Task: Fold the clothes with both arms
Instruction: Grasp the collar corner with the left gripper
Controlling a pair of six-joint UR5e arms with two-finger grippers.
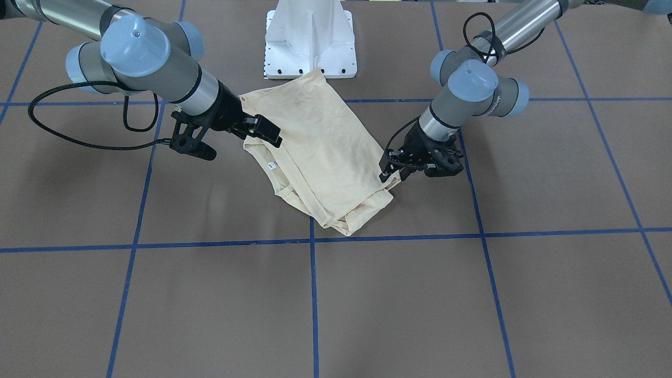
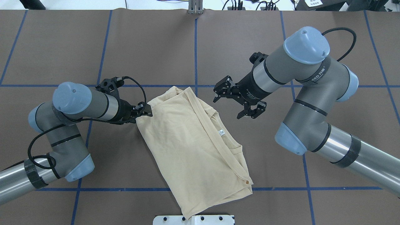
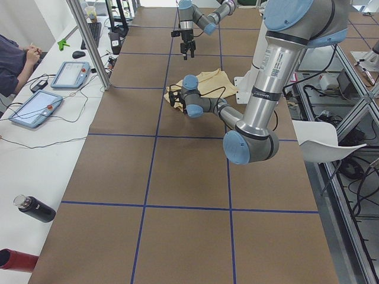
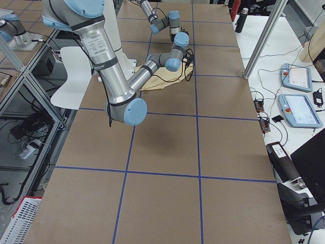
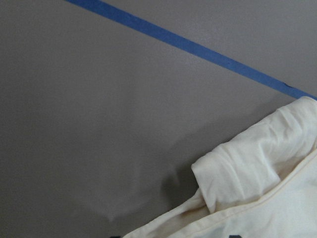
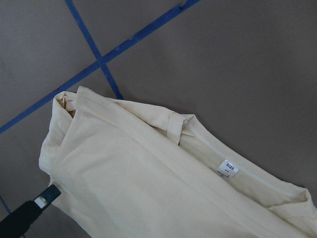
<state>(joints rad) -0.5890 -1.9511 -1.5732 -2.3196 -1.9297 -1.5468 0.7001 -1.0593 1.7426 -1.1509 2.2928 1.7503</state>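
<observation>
Cream-yellow long-sleeved T-shirt lies folded, centred on the brown gridded table. Seen overhead, black left gripper is closing on its 10 o'clock corner, still open; black right gripper hovers spread at 2 o'clock, ready to regrasp.

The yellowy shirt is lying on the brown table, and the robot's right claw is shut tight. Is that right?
Not quite. The right claw is wide open, not shut tight. The overhead view shows it. The rest holds: the yellowy shirt is lying on the brown table.
</observation>
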